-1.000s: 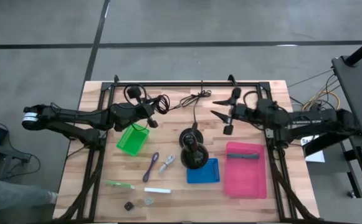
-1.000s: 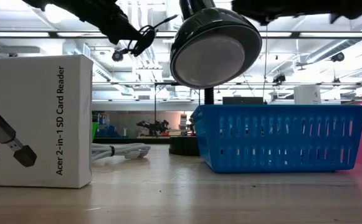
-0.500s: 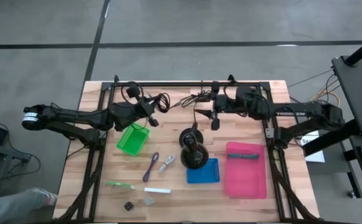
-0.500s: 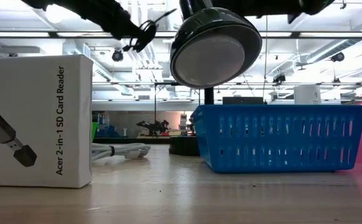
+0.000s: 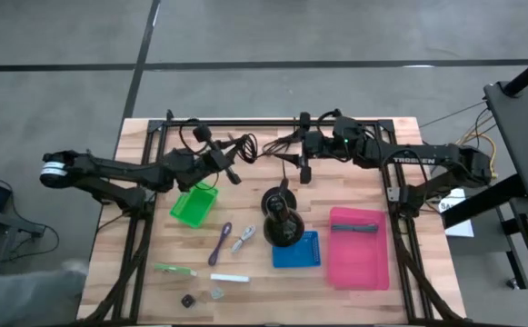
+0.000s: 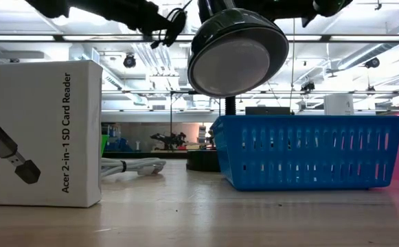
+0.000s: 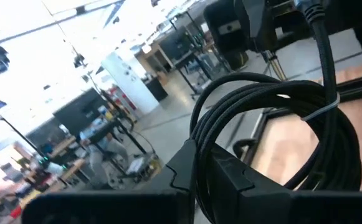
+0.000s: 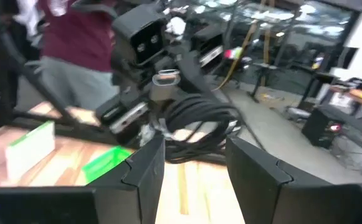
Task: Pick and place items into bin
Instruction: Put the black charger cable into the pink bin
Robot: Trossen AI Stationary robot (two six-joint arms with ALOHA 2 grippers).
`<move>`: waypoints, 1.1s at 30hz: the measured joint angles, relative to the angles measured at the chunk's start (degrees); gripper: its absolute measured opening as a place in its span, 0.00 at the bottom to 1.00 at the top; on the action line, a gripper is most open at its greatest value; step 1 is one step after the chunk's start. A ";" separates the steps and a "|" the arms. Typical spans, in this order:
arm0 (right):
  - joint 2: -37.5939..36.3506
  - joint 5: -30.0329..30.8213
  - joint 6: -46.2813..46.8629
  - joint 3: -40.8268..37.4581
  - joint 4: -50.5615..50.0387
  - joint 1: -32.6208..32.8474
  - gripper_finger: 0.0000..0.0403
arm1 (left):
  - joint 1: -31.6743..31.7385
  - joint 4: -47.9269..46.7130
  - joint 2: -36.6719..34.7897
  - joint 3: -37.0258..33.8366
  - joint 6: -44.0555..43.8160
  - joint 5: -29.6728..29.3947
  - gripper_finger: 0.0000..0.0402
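Observation:
My left gripper (image 5: 225, 164) is above the table's far left part, shut on the black cable coil (image 5: 242, 147), which also fills the left wrist view (image 7: 274, 124) and shows at the top of the low view (image 6: 173, 15). My right gripper (image 5: 303, 145) is open, just right of the coil and facing it; in the right wrist view its fingers (image 8: 146, 168) frame the coil (image 8: 199, 121). The purple tool (image 5: 221, 242), a grey piece (image 5: 243, 240), the green stick (image 5: 174, 270), the white stick (image 5: 230, 278) and two small cubes (image 5: 188, 301) lie on the near table. My left gripper pinches the coil's bundled loops (image 7: 200, 155) between its two fingers, coming roughly level from the table's left. The coil is lifted clear of the table. It sticks out past the fingertips toward my right gripper, with a tie (image 7: 330, 102) binding its far side.
A green bin (image 5: 194, 203) sits below the left gripper, with a blue bin (image 5: 297, 249) and a pink bin (image 5: 357, 245) to the right. The black desk lamp (image 5: 283, 222) is beside the blue bin. A long black cord (image 5: 286, 145) lies at the far edge. A white box (image 6: 38, 130) is near the low camera.
My right gripper has swung toward the table's left, from near the far right to close beside the coil, turning to face it. My left gripper has carried the coil a little to the right and upward, still shut on it.

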 joint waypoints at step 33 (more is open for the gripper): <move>-0.12 -2.68 -3.62 1.62 -1.46 -0.06 0.55 | 0.02 26.98 11.24 1.90 11.15 0.51 0.03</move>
